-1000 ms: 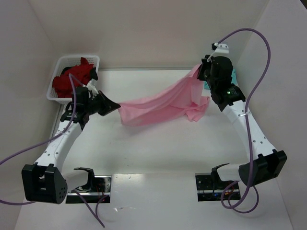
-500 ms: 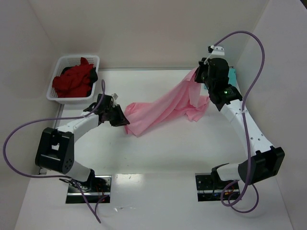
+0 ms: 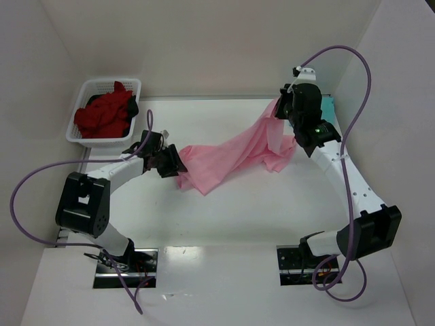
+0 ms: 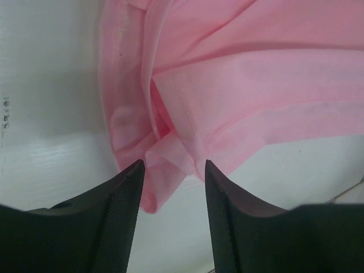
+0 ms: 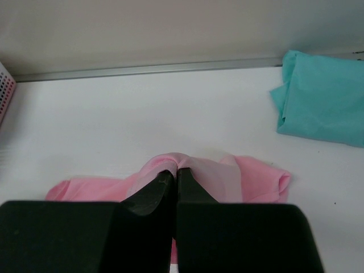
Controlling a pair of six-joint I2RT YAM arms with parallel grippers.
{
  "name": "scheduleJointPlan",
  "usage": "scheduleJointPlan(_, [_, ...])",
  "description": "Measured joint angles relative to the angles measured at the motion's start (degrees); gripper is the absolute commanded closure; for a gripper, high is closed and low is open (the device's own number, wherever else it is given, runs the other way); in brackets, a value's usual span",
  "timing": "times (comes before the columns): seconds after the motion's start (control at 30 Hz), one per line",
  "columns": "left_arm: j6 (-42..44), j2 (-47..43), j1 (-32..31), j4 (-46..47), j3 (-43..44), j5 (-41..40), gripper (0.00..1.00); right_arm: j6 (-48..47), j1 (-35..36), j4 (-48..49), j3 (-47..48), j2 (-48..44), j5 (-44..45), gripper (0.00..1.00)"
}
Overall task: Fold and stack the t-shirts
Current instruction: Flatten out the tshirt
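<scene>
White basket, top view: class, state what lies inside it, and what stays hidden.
A crumpled heap of dark red t-shirts fills the white basket. How many there are, and anything beneath them, is covered.

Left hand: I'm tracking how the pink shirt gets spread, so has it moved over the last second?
Yes. The left hand has shifted right and toward the near edge of the table, ending farther from the white basket.
</scene>
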Motion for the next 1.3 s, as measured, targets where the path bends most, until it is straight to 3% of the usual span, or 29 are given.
scheduleJointPlan(0.43, [0.1, 4.2, -4.0, 2.5, 3.5, 5.9, 0.42, 0.0, 0.0, 0.2, -0.1, 1.0, 0.0, 1.00])
scheduleJointPlan(1.3, [0.2, 8.1, -5.0, 2.1, 4.1, 3.9, 0.42, 0.0, 0.0, 0.2, -0.2, 1.1, 0.6, 1.00])
